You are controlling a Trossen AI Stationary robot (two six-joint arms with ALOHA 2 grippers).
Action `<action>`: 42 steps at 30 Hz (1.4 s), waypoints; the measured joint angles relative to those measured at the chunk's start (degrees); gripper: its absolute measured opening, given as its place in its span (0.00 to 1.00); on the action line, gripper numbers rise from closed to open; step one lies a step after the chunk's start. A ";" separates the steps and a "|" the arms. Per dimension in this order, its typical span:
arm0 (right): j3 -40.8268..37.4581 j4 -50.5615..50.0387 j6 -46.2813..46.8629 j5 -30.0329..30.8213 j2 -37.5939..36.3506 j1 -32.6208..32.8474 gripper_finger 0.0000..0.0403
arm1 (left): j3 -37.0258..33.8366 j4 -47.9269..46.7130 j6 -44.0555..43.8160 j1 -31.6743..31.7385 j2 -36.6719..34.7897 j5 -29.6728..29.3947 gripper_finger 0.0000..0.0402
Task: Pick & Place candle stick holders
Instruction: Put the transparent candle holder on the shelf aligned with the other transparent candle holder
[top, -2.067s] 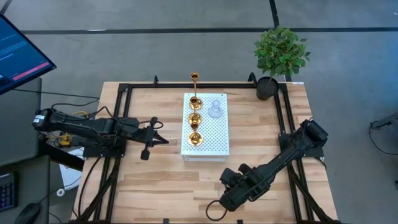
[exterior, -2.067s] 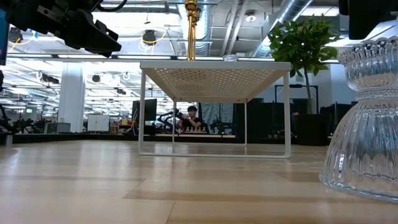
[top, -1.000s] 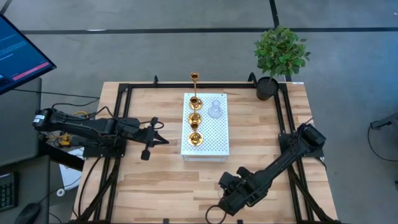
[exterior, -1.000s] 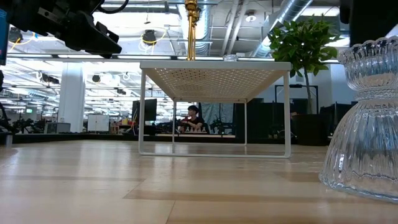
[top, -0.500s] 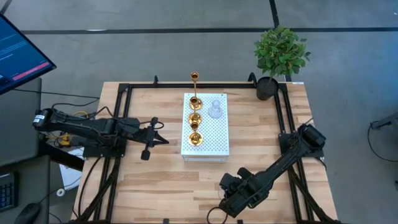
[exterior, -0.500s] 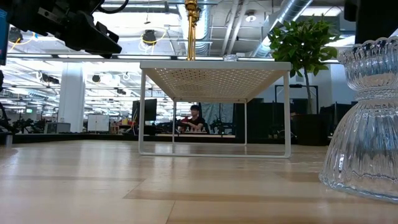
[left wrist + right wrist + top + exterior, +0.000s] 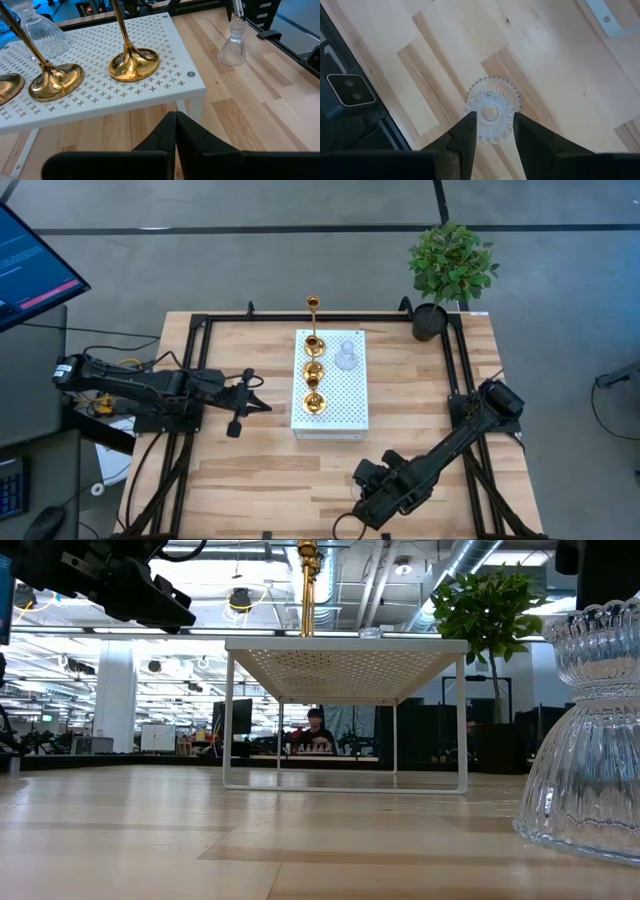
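A white perforated stand (image 7: 330, 385) holds three gold holders, all on long stems, and one clear glass holder (image 7: 346, 358). A second clear glass holder (image 7: 491, 111) stands upright on its round base on the wood near the table's near edge; it also shows in the low view (image 7: 590, 740). My right gripper (image 7: 493, 116) is open, points down over it, and has a finger on either side of its top. My left gripper (image 7: 175, 131) is shut and empty, left of the stand (image 7: 238, 406).
A black pot with a green plant (image 7: 431, 320) stands at the table's far right corner. A black frame (image 7: 200, 330) runs around the tabletop. Bare wood lies between the stand and the near edge. A monitor (image 7: 30, 270) stands off the table's left side.
My right gripper has shifted slightly toward the table's near edge above the glass holder. The glass holder has stayed where it was.
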 joint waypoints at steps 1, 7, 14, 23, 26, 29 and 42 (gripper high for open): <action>0.00 0.01 0.01 -0.17 0.00 0.00 0.30 | 0.00 0.00 0.01 -0.02 0.00 0.00 0.02; -1.66 1.86 2.19 -1.51 -0.08 0.02 0.30 | 0.00 0.00 0.01 0.01 0.00 0.01 0.02; -8.28 12.32 2.82 -5.51 -0.20 -1.25 0.30 | 0.00 0.00 0.01 0.01 0.00 0.01 0.02; -8.33 12.26 0.16 -5.77 -0.17 -1.57 0.12 | 0.00 0.02 0.01 0.01 0.00 0.00 0.02; -8.39 11.94 -0.67 -6.47 -0.20 -1.62 0.05 | 0.00 0.02 0.01 -0.02 0.00 -0.01 0.02; -8.39 11.92 -0.90 -6.65 -0.20 -1.62 0.06 | 0.00 0.02 -0.01 -0.01 0.00 -0.01 0.02; 0.37 2.20 -9.45 -8.63 0.31 -3.93 0.04 | 0.00 0.02 0.00 -0.02 0.00 0.00 0.02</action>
